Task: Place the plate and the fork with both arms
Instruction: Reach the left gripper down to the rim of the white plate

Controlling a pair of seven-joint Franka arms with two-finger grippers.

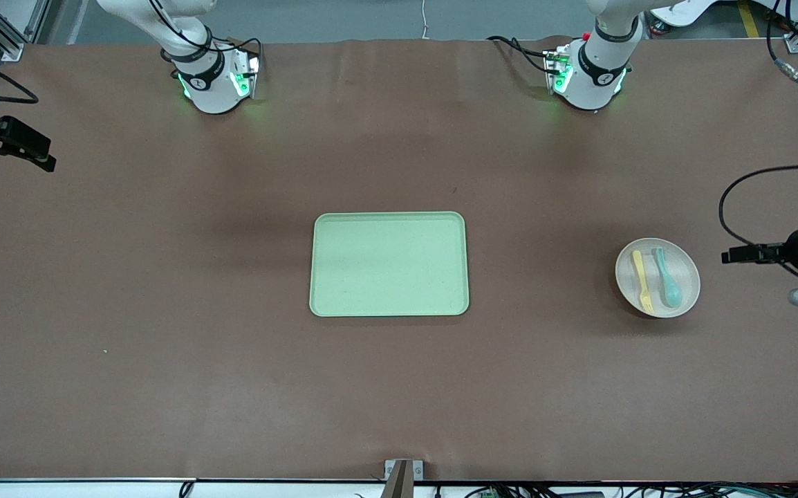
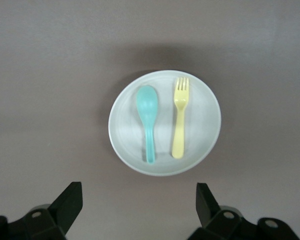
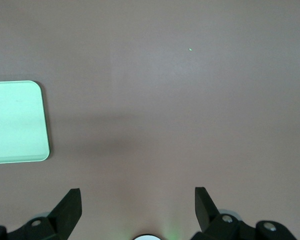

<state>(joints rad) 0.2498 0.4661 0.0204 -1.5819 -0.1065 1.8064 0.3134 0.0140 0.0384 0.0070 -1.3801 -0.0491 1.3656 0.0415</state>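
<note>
The plate [image 1: 657,278] sits flat on the brown tabletop [image 1: 164,311], out toward the left arm's end and well apart from the tray [image 1: 389,264], about as near to the front camera as the tray is. On the plate lies the fork [image 1: 642,279], pale yellow, and right beside it, on the side away from the tray, the teal spoon [image 1: 667,278]. The two run side by side and apart, not touching, the fork's tines and the spoon's bowl both pointing toward the front camera.

The left wrist view looks straight down on it: plate [image 2: 165,123] centred, fork [image 2: 179,117] and spoon [image 2: 148,122] parallel on it, each inside the rim.

The left end effector [image 2: 139,205] hangs above the tabletop just off the plate's edge, on the side away from the tray. Its fingers [image 2: 70,202] stand wide apart with nothing between them. In the front view it shows at the frame's edge [image 1: 752,254], up in the air and clear of the plate.

The light green tray lies in the middle of the tabletop, rectangular with rounded corners, nothing on it.

The right end effector [image 3: 138,207] waits over bare tabletop toward the right arm's end, well apart from the tray, whose corner [image 3: 20,122] shows in its wrist view. Its fingers [image 3: 69,205] are spread wide too, holding nothing. The front view catches it [image 1: 43,162] at the frame's edge.
</note>
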